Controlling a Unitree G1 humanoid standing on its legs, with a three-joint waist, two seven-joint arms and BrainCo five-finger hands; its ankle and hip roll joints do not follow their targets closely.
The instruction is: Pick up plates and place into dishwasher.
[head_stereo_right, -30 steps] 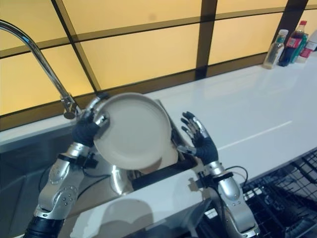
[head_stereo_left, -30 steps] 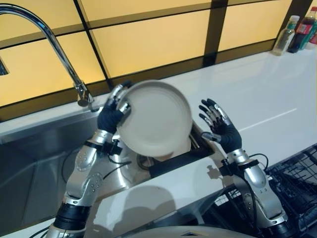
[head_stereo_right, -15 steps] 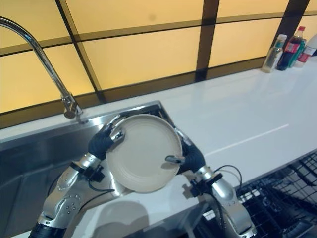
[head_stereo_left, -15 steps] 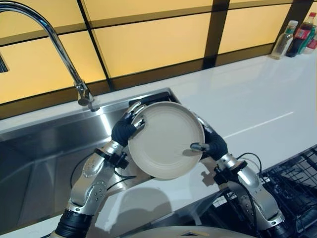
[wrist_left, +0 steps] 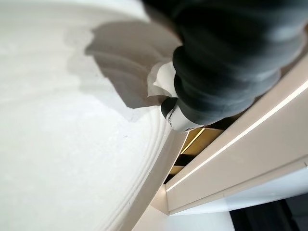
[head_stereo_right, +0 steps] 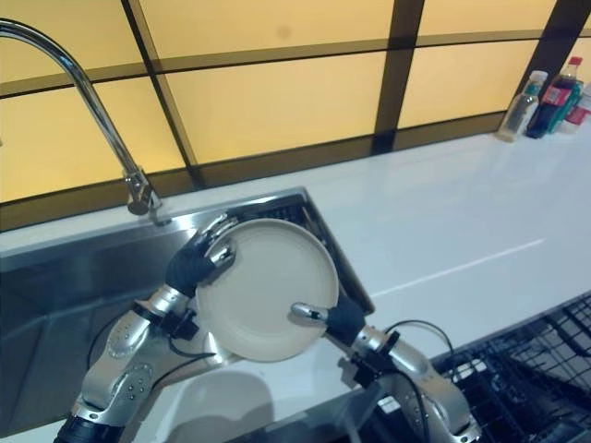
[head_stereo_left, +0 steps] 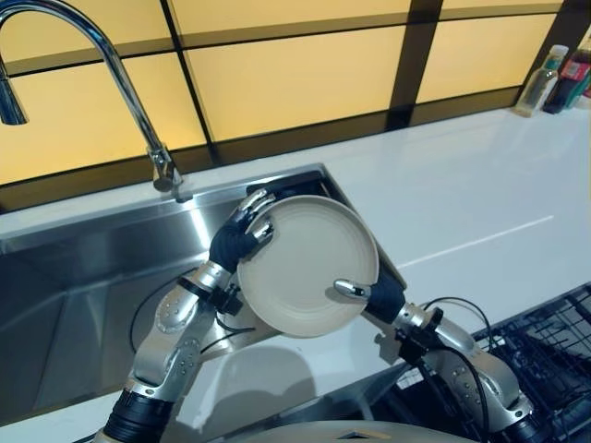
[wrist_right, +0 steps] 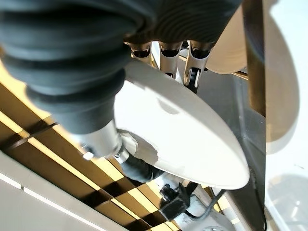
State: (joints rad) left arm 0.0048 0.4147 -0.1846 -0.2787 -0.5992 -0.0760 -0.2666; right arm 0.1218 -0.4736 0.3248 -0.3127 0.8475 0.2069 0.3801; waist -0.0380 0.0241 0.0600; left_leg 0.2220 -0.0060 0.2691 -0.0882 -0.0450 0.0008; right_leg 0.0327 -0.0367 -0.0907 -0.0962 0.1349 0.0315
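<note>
- The cream plate (head_stereo_left: 309, 265) is held tilted above the right end of the steel sink (head_stereo_left: 83, 277), near the tabletop's (head_stereo_left: 462, 194) front edge.
- The left hand (head_stereo_left: 238, 236) clamps the plate's left rim, fingers curled over its edge.
- The right hand (head_stereo_left: 374, 295) pinches the lower right rim, thumb on the face; its other fingers seem to lie behind the plate.
- The tap (head_stereo_left: 111, 74) rises at the sink's back edge.

Plates: two plates are showing.
Hands: two are showing, left hand (head_stereo_left: 236, 242) and right hand (head_stereo_left: 374, 297).
Taps: one tap (head_stereo_left: 111, 65) is standing.
Sinks: one sink (head_stereo_left: 83, 268).
Bottles: four bottles (head_stereo_right: 545, 90) are standing.
Racks: one rack (head_stereo_left: 545, 341).
</note>
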